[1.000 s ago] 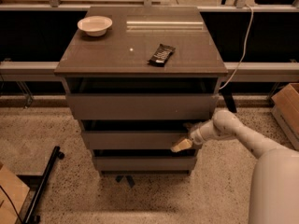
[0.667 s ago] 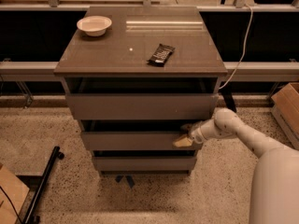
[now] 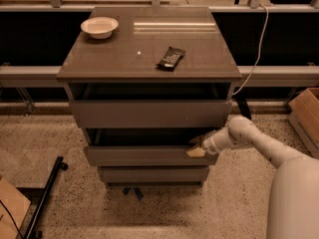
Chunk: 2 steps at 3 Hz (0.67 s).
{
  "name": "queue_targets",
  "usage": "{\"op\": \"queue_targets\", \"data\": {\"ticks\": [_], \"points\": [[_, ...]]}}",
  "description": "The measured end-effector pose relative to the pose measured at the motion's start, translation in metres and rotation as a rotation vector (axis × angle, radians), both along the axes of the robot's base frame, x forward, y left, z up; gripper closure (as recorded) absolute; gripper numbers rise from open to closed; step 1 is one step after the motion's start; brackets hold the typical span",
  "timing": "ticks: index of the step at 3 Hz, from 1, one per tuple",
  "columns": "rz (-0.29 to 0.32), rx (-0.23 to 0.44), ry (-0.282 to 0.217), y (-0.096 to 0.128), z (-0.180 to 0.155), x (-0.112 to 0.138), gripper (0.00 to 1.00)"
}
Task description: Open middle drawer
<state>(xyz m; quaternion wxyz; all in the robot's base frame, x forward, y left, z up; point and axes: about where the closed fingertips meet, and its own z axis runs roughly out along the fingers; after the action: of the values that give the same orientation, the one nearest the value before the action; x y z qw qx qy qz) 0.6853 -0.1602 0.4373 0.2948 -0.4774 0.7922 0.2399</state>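
The middle drawer (image 3: 144, 156) is a flat grey-brown front, second of three in the cabinet, with a dark gap above its top edge. My gripper (image 3: 196, 149) sits at the right end of that top edge, its tan fingertips hooked over the front panel. The white arm reaches in from the lower right. The top drawer (image 3: 149, 113) stands above it and the bottom drawer (image 3: 152, 174) below it.
On the cabinet top (image 3: 119, 59) lie a white bowl (image 3: 99, 27) at the back left and a dark snack packet (image 3: 171, 58) near the middle. A cardboard box (image 3: 305, 114) stands on the floor at right. A black stand leg (image 3: 47, 195) lies at lower left. A cable (image 3: 254, 49) hangs at right.
The gripper has stayed at the right end of the middle drawer's top edge. The drawer front looks slightly further out than before.
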Motion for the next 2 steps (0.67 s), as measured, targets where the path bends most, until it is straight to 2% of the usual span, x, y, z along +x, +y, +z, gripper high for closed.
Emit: {"op": "queue_targets", "data": {"ticks": [1, 2], "points": [[0.0, 0.0, 0.0, 0.0002, 0.001, 0.0, 1.0], [0.004, 0.001, 0.004, 0.0029, -0.001, -0.0008, 0.81]]}}
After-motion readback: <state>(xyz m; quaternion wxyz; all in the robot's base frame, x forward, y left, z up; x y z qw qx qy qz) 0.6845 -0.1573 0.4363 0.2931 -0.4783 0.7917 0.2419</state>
